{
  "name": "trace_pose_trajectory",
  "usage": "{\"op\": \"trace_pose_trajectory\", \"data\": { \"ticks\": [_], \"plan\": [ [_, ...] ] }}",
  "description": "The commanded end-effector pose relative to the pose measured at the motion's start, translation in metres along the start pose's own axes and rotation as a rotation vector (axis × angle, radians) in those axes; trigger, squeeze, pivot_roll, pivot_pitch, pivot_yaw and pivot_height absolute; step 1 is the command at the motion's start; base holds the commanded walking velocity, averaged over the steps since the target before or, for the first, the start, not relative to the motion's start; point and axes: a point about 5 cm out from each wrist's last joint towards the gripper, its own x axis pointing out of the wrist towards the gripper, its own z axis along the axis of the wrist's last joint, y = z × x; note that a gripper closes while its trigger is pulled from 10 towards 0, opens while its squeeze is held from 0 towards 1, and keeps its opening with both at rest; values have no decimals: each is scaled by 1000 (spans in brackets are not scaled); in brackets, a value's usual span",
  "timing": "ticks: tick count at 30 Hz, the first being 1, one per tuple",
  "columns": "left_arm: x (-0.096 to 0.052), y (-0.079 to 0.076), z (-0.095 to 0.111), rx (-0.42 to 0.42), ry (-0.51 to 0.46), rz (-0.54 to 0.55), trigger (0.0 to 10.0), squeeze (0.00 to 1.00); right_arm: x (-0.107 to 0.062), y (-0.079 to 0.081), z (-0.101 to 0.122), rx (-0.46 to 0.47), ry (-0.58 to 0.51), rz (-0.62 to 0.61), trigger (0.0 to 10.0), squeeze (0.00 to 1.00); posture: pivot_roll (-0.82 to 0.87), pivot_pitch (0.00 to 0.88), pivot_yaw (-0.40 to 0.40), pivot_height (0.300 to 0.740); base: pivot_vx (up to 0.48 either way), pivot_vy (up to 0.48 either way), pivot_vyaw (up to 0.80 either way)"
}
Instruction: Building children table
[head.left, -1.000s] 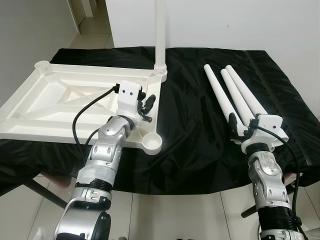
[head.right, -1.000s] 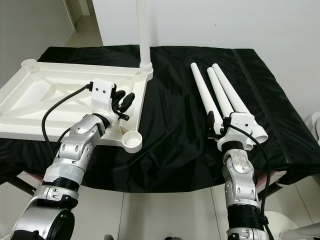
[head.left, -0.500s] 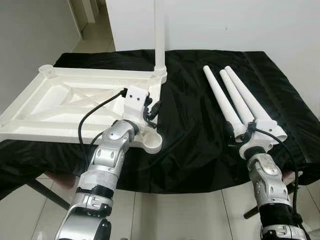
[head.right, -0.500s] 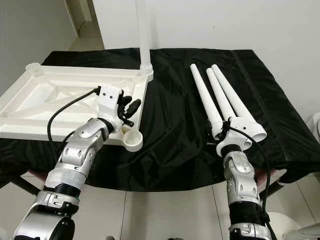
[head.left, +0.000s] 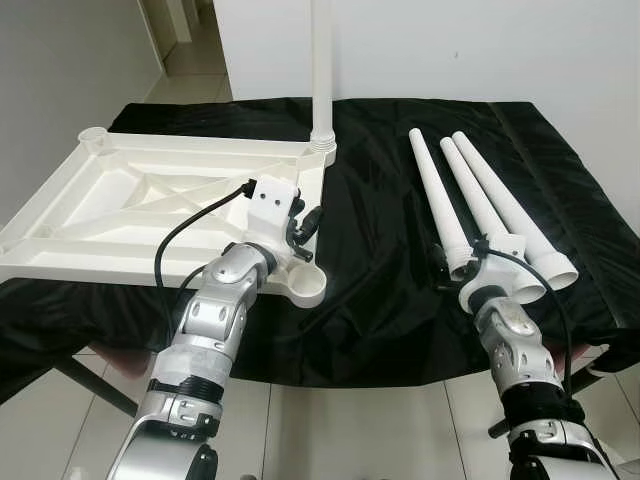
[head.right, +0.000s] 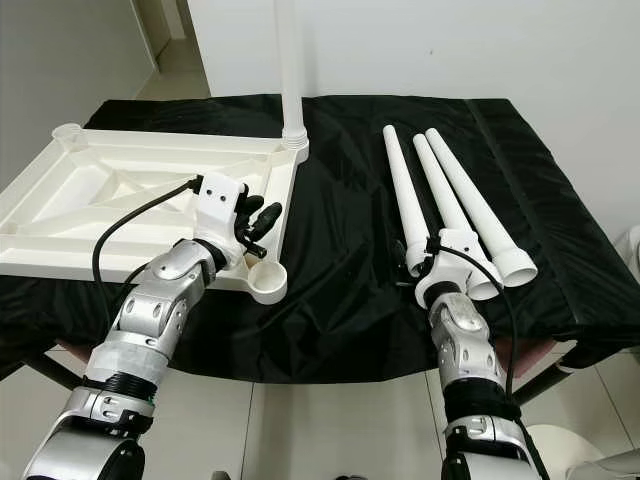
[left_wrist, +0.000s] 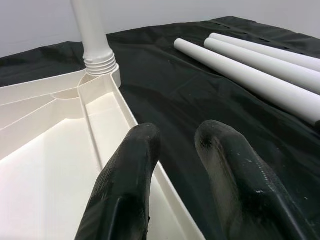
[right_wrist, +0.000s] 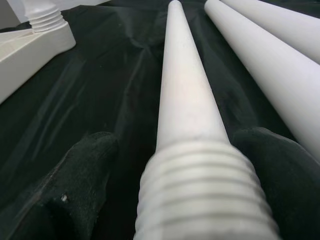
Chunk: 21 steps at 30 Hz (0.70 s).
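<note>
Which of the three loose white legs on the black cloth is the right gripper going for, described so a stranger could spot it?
On the black cloth, right of the upturned white tabletop, three loose legs lie side by side. It is the leg nearest the tabletop. Its threaded end lies between the open fingers of the right gripper.

Black-draped table (head.left: 380, 300) against a plain white wall (head.left: 480, 50), pale tiled floor (head.left: 350, 430) beneath.

Three loose table legs (head.left: 480, 205), one fitted leg (head.left: 321, 70), one tabletop (head.left: 120, 200), one black cloth (head.left: 380, 290).
</note>
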Motion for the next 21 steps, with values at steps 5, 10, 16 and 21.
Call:
{"op": "trace_pose_trajectory", "data": {
  "ticks": [5, 10, 16, 21],
  "plan": [
    [-1, 0, -2, 15, 0, 32, 10000, 0, 8, 3, 0, 16, 7, -6, 10000, 0, -9, 26, 34, 740, 0, 0, 0],
    [0, 0, 0, 19, -8, 35, 10000, 0, 12, 3, -4, 42, 48, -11, 3922, 0, -8, 22, 31, 740, 0, 0, 0],
    [1, 1, 3, 29, -22, 44, 10000, 0, 10, 6, -22, 49, 141, -12, 10000, 0, -7, 19, 21, 740, 0, 0, 0],
    [1, 3, 3, 24, -24, 55, 10000, 0, 6, 10, -30, 65, 167, -5, 1412, 0, -11, 24, 20, 740, 0, 0, 0]
  ]
}}
